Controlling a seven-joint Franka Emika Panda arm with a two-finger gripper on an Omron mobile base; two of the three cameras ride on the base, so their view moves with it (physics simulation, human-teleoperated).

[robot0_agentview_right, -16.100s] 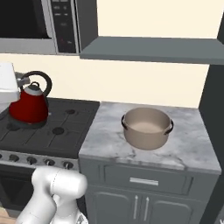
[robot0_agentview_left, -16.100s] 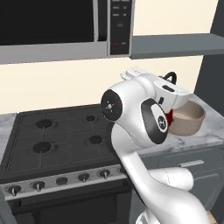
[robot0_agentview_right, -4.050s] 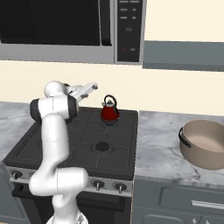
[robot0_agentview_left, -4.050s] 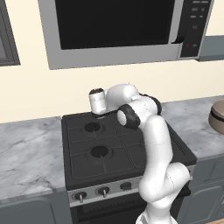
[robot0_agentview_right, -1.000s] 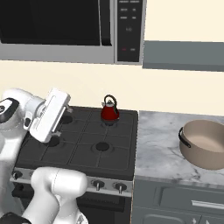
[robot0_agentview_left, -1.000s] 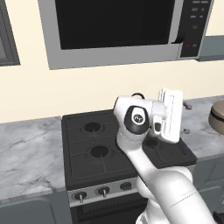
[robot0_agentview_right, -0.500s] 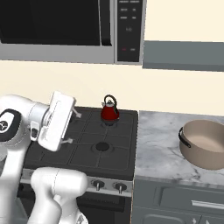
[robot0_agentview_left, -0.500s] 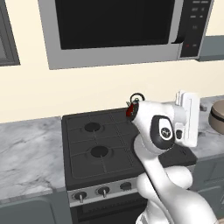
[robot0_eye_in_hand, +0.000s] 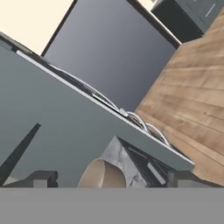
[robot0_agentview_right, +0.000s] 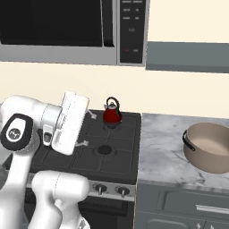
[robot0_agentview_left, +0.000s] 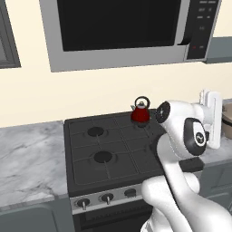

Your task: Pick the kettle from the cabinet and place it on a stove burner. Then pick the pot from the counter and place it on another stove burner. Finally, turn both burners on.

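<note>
While the black cooktop [robot0_agentview_right: 105, 143] met the marble counter [robot0_agentview_right: 165, 152], the glossy red kettle [robot0_agentview_right: 112, 114] (black-handled) stood there; my gripper [robot0_agentview_right: 87, 129] was wide open, empty.

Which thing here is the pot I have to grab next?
Start at the black stove under the microwave, then look along the marble counter on its far side from the arm. The pot sits there: wide, round, tan, with dark side handles, far bigger than the red kettle on the back burner.
</note>
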